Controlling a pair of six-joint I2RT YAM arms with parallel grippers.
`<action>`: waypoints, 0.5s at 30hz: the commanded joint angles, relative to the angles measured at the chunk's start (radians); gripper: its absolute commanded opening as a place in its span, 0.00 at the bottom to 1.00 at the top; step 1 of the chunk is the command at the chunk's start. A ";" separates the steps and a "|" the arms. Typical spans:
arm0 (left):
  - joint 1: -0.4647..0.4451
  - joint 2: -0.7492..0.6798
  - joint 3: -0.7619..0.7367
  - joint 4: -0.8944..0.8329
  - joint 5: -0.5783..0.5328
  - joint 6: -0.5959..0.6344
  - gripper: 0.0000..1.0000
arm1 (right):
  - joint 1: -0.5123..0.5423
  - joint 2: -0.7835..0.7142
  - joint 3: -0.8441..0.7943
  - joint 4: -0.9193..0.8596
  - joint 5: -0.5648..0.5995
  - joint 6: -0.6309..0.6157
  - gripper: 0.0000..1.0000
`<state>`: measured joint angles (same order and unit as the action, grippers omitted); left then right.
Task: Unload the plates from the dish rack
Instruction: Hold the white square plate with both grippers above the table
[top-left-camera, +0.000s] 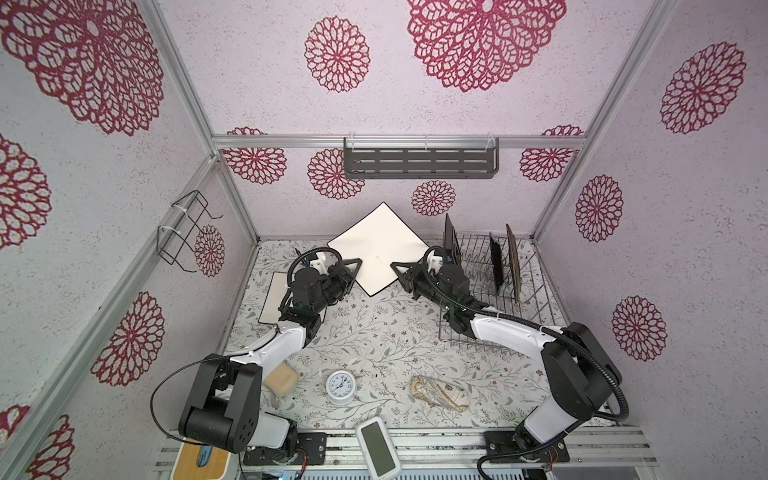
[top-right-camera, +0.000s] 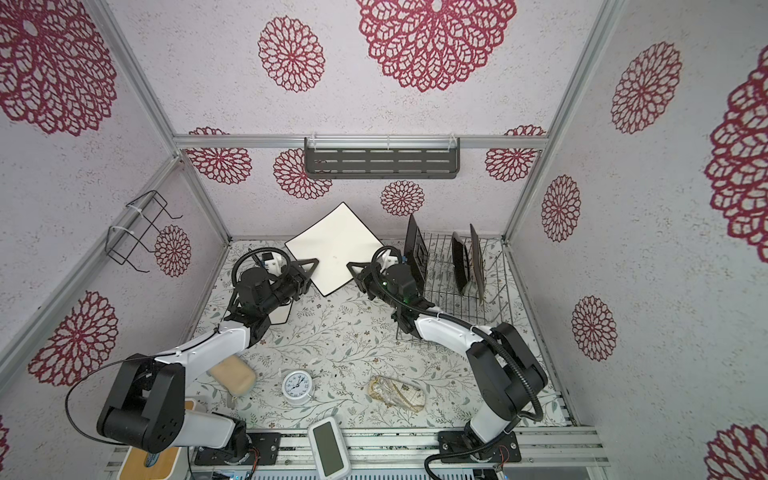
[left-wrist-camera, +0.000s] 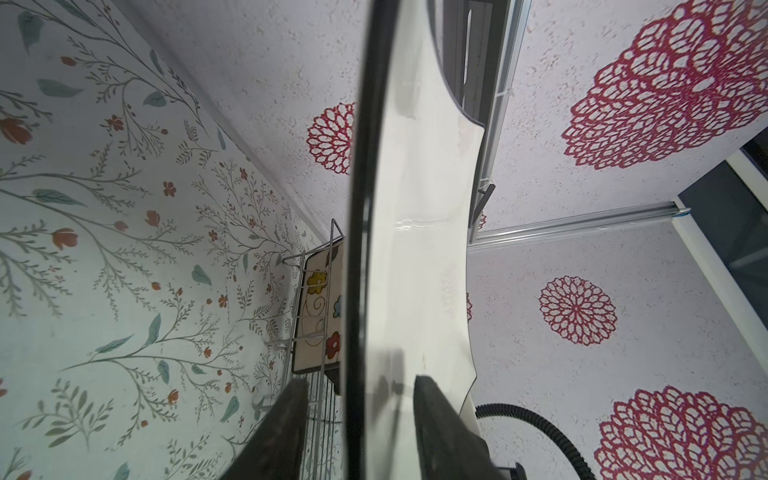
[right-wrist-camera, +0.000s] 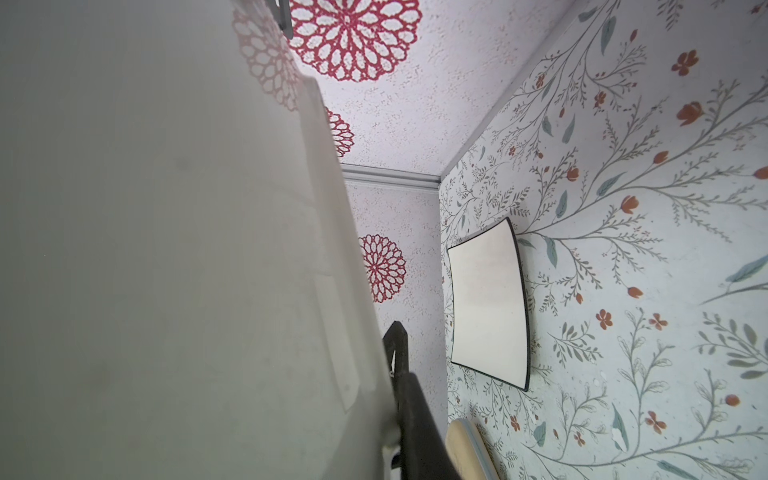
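A white square plate with a black rim (top-left-camera: 376, 245) (top-right-camera: 334, 245) hangs tilted in the air above the back of the table. My right gripper (top-left-camera: 395, 268) (right-wrist-camera: 386, 353) is shut on its right corner. My left gripper (top-left-camera: 358, 266) (left-wrist-camera: 359, 380) is open, its jaws on either side of the plate's left corner with gaps showing. A second white plate (top-left-camera: 274, 305) (right-wrist-camera: 488, 305) lies flat on the table under the left arm. The dish rack (top-left-camera: 536, 291) stands at the back right. It holds two dark plates (top-left-camera: 451, 241) (top-left-camera: 496, 262), a round striped-rim one (top-left-camera: 513, 266), and a flower-painted plate (left-wrist-camera: 322, 307).
Near the front lie a beige block (top-left-camera: 282, 380), a small white clock (top-left-camera: 340, 384), a crumpled pouch (top-left-camera: 440, 395) and a white timer (top-left-camera: 378, 446). A grey slotted shelf (top-left-camera: 419, 162) hangs on the back wall. A black wire holder (top-left-camera: 183, 232) is on the left wall.
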<state>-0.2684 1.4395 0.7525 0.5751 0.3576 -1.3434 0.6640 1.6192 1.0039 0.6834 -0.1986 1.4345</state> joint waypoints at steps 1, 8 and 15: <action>0.000 0.011 -0.008 0.041 0.011 -0.001 0.42 | 0.005 -0.058 0.033 0.289 -0.040 0.003 0.00; 0.000 0.010 -0.010 0.048 0.013 -0.003 0.32 | 0.005 -0.064 0.028 0.273 -0.044 -0.004 0.00; 0.000 0.007 -0.010 0.049 0.011 -0.007 0.15 | 0.004 -0.068 0.024 0.271 -0.046 -0.016 0.00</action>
<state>-0.2676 1.4422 0.7494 0.5991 0.3588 -1.3727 0.6647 1.6192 0.9905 0.6888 -0.2199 1.4612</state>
